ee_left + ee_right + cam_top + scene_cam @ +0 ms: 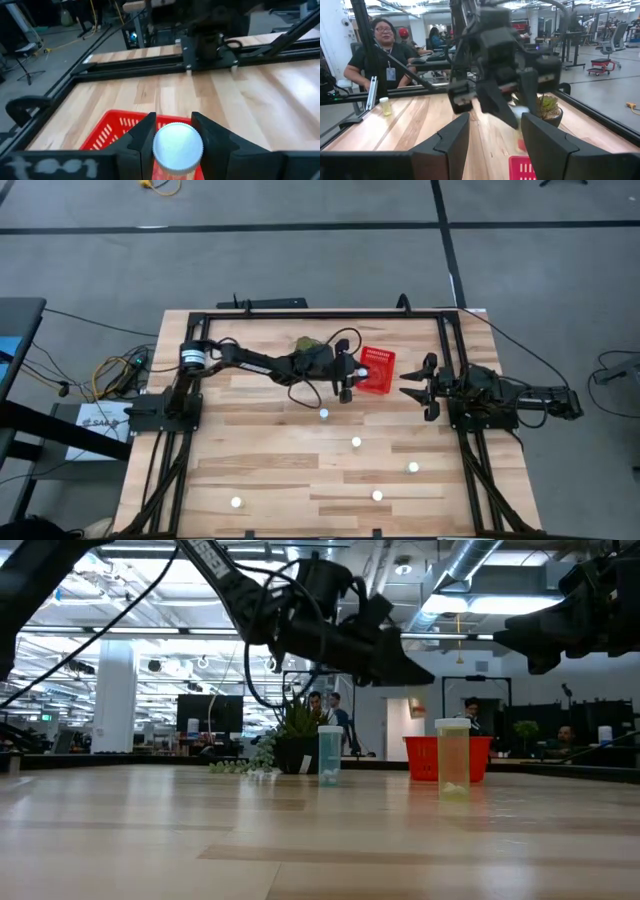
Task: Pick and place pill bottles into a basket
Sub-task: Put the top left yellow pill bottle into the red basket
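The left arm (260, 363) stretches across the table, elbow bent, its wrist raised above the red basket (377, 370). The right arm (500, 395) waits at the table's right side, its right gripper (420, 388) with fingers spread apart and empty. The left gripper (173, 137) is closed tightly on a pill bottle (177, 146), holding it over the basket. Other pill bottles (356, 442) stand on the table, well apart.

Past our right gripper (492, 137), its 2 dark fingers parted, we see the left gripper (512, 112) holding a white-capped pill bottle (521, 114) above the red basket (521, 167). A potted plant (547, 111) sits behind; another bottle (384, 106) stands near a seated person (382, 50).
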### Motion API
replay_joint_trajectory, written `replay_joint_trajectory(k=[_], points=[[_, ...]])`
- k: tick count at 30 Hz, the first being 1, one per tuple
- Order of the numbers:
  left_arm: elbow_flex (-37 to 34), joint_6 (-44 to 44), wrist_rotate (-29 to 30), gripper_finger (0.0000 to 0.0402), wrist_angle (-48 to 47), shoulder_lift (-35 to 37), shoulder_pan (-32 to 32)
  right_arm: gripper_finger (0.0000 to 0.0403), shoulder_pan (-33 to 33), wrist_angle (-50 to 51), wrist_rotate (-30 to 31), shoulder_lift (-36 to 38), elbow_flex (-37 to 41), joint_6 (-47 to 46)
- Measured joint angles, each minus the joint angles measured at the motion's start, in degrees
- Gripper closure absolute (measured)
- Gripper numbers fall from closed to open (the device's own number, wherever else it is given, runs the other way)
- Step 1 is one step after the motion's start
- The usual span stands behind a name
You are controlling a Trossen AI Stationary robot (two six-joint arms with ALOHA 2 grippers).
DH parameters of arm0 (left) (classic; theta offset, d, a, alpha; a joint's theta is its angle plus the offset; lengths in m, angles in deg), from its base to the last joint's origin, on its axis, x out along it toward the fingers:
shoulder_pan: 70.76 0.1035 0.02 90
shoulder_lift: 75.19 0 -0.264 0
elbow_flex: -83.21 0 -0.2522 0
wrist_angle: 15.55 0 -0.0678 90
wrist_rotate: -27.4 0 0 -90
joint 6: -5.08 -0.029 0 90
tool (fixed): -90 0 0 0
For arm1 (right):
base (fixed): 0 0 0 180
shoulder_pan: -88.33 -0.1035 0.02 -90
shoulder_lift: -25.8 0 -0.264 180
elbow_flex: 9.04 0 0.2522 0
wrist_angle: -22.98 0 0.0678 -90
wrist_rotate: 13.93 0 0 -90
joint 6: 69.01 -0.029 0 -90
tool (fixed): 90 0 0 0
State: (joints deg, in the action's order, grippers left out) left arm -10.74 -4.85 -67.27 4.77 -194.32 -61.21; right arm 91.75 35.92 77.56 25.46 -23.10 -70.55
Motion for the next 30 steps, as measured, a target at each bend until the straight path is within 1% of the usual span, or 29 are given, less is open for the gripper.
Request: replay_joint_trajectory(k=[6, 10, 15, 20, 26, 30], points=[[0.1, -0.1, 0.0, 0.0298, 0.3, -0.3, 1.2, 0.023, 0.0, 0.0, 0.0, 0.0, 0.0, 0.0], [0.1, 0.1, -1.6, 0.0298, 0.3, -0.3, 2.1, 0.023, 0.0, 0.0, 0.0, 0.0, 0.0, 0.0], [1.2, 0.6, -2.6, 0.03, 2.5, -4.0, 1.6, 0.023, 0.0, 0.0, 0.0, 0.0, 0.0, 0.0], [4.8, 0.7, -2.5, 0.0297, 0.8, -7.4, 1.2, 0.023, 0.0, 0.0, 0.0, 0.0, 0.0, 0.0], [7.3, -1.0, 0.8, 0.0295, -5.4, -7.6, 1.2, 0.023, 0.0, 0.0, 0.0, 0.0, 0.0, 0.0], [7.6, -1.4, 0.8, 0.0294, -6.9, -7.6, 1.2, 0.023, 0.0, 0.0, 0.0, 0.0, 0.0, 0.0]])
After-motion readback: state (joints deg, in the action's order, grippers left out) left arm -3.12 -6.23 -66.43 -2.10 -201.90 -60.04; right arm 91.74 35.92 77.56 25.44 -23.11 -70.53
